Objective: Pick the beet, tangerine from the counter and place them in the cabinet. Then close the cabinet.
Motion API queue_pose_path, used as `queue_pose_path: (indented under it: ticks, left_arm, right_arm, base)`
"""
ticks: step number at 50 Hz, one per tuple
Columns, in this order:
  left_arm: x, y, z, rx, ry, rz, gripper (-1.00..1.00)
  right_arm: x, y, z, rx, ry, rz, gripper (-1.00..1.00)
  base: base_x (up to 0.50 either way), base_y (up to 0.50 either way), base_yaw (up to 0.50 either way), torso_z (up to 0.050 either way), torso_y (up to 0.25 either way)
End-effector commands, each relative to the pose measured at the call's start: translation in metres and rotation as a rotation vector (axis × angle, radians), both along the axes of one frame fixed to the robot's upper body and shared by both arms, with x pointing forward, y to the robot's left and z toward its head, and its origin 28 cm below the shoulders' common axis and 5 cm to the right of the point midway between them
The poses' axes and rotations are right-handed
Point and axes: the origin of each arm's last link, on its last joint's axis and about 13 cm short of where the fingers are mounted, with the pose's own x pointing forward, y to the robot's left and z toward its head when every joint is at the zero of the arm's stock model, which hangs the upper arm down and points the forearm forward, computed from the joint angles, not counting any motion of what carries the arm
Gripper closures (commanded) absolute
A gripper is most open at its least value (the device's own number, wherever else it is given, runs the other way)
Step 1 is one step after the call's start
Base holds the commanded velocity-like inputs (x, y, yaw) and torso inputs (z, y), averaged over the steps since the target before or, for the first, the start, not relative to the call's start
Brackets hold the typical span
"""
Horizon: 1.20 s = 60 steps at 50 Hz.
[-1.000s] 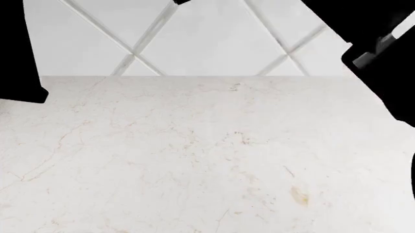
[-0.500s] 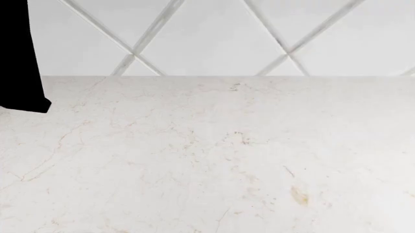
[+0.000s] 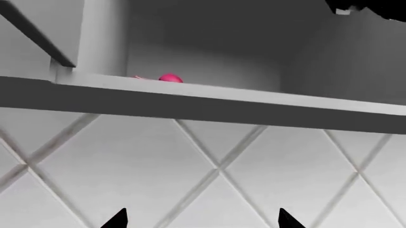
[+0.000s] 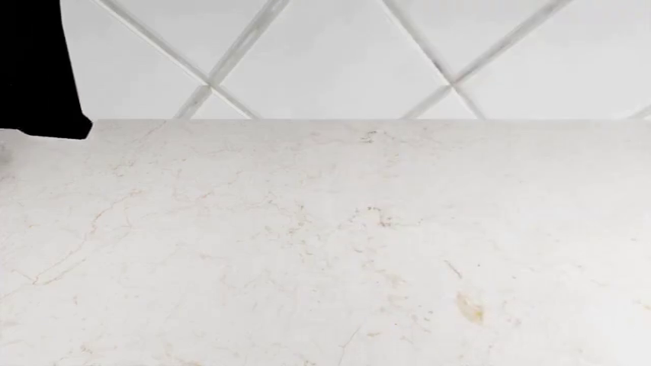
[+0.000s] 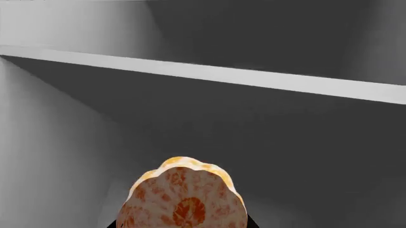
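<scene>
My right tool [image 5: 184,224] pinches the tangerine [image 5: 182,194] inside the grey cabinet [image 5: 95,142], below a pale shelf [image 5: 254,78]. The beet [image 3: 170,78] lies on the cabinet floor [image 3: 209,92], above the diamond-tiled wall [image 3: 209,166]. My left tool [image 3: 201,219] shows two dark tips spread apart. The veined white counter [image 4: 325,244] meets that wall.

Beet [image 3: 169,78] lay inside cabinet [image 3: 209,102], on bottom shelf, near its front. Tangerine [image 5: 182,195] sat inside cabinet, below upper shelf [image 5: 209,72]. Counter [image 4: 325,244] lay before tiled wall [image 4: 336,57].
</scene>
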Motion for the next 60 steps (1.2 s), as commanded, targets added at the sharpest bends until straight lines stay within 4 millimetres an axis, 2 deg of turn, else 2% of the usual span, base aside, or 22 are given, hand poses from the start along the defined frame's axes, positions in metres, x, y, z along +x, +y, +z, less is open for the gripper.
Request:
queue_pose_path:
  ticks: [1,10,26,27,50,60]
  left_arm:
    - [0.007,0.003,-0.002,-0.015,0.013,0.010,-1.00]
    - [0.009,0.004,-0.005,-0.021,0.021,0.024,-1.00]
    - [0.009,0.006,-0.008,-0.035,0.028,0.031,-1.00]
    - [0.009,0.006,-0.008,-0.036,0.028,0.031,-1.00]
    - [0.007,0.006,-0.008,-0.041,0.033,0.025,-1.00]
    - [0.007,0.004,-0.007,-0.038,0.030,0.020,-1.00]
  right_arm:
    - [0.032,-0.012,-0.014,-0.014,0.071,-0.125,1.00]
    - [0.049,-0.023,-0.029,0.003,0.148,-0.238,1.00]
    - [0.052,-0.020,-0.035,0.005,0.215,-0.220,1.00]
    - [0.052,-0.020,-0.035,0.004,0.219,-0.224,-1.00]
    - [0.048,-0.017,-0.031,-0.021,0.189,-0.212,-1.00]
    - [0.034,-0.008,-0.018,-0.047,0.116,-0.121,-1.00]
  base:
    - [0.00,0.00,0.00,0.000,0.000]
    - [0.00,0.00,0.00,0.000,0.000]
    - [0.00,0.00,0.00,0.000,0.000]
    - [0.00,0.00,0.00,0.000,0.000]
    - [0.00,0.00,0.00,0.000,0.000]
    - [0.00,0.00,0.00,0.000,0.000]
